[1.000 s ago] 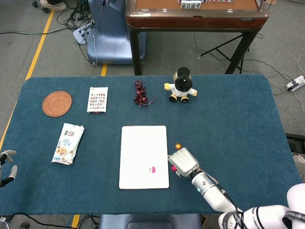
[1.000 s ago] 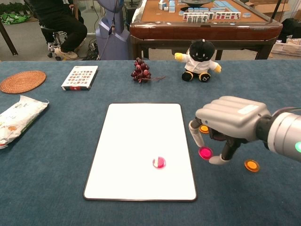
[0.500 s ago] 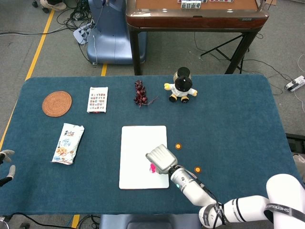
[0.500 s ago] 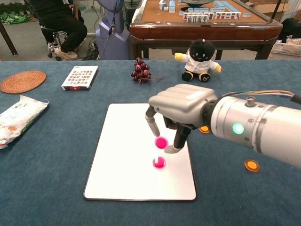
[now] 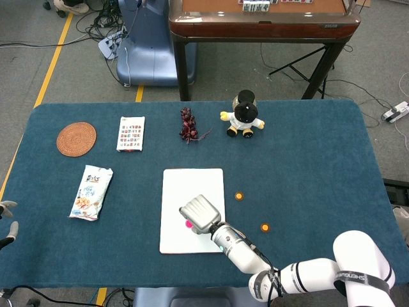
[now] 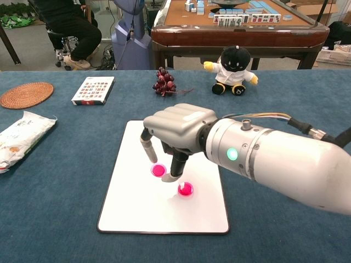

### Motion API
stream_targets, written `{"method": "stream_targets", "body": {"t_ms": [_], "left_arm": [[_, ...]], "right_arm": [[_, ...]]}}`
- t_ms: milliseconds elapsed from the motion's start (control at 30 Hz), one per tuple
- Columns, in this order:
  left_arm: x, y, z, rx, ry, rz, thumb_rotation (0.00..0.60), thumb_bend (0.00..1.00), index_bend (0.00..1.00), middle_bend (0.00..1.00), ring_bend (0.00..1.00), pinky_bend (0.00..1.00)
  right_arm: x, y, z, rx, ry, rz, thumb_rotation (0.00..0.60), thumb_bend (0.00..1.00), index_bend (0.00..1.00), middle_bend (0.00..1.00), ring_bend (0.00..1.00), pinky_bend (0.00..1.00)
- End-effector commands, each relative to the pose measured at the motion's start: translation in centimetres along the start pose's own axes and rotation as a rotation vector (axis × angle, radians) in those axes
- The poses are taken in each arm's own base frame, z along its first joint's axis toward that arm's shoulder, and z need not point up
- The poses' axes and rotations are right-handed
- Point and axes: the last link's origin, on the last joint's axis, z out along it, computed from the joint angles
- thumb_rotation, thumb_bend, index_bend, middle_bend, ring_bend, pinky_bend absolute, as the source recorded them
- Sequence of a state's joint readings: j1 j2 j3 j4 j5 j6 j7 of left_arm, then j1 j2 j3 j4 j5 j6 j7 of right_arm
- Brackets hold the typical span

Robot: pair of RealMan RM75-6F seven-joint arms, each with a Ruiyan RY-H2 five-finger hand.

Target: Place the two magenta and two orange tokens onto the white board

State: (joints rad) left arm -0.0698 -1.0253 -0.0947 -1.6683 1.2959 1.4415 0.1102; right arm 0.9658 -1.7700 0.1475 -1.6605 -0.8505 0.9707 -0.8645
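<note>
**Step in hand: setting down the second magenta token**

The right hand (image 6: 174, 133) hangs over the white board (image 6: 129, 189), pinching a magenta token (image 6: 158, 170) low above, or on, the board; contact cannot be told. Another magenta token (image 6: 186, 189) lies on the board, just right of it. Two orange tokens (image 5: 239, 196) (image 5: 264, 227) rest on the desk (image 5: 307, 153), right of the board. The left hand (image 5: 6, 224) is idle, fingers apart.

Next move, as judged: release, then fetch the nearer orange token.

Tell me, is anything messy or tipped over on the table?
Nothing stands out. The plush doll sits upright, the snack bag lies flat, and the white board lies square. Two orange tokens just lie beside it.
</note>
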Motion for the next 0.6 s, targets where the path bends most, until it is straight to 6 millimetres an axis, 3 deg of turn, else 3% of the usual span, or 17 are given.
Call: {"method": "stream_targets", "body": {"t_ms": [33,233,400,600], "left_arm": [[0.1,0.0,0.0,0.001,0.002,-0.004,0.600,0.44,0.40,0.47,0.43,0.53],[0.1,0.0,-0.1,-0.005,0.000,-0.004,0.600,0.44,0.40,0.47,0.43,0.52],[0.1,0.1,-0.1,-0.010,-0.002,-0.001,0.600,0.44,0.40,0.47,0.43,0.52],[0.1,0.1,-0.1,-0.008,0.001,0.002,0.600,0.44,0.40,0.47,0.43,0.53]], "right_arm": [[-0.2,-0.4,0.6,0.009,0.001,0.010,0.600,0.11,0.42,1.00,1.00,1.00],[-0.6,-0.3,1.0,0.008,0.002,0.016,0.600,0.01,0.32,1.00,1.00,1.00],[-0.5,0.6,0.3,-0.007,0.013,0.000,0.600,0.02,0.31,1.00,1.00,1.00],[0.3,3.4,-2.4,-0.069,0.020,-0.045,0.600,0.09,0.31,1.00,1.00,1.00]]}}
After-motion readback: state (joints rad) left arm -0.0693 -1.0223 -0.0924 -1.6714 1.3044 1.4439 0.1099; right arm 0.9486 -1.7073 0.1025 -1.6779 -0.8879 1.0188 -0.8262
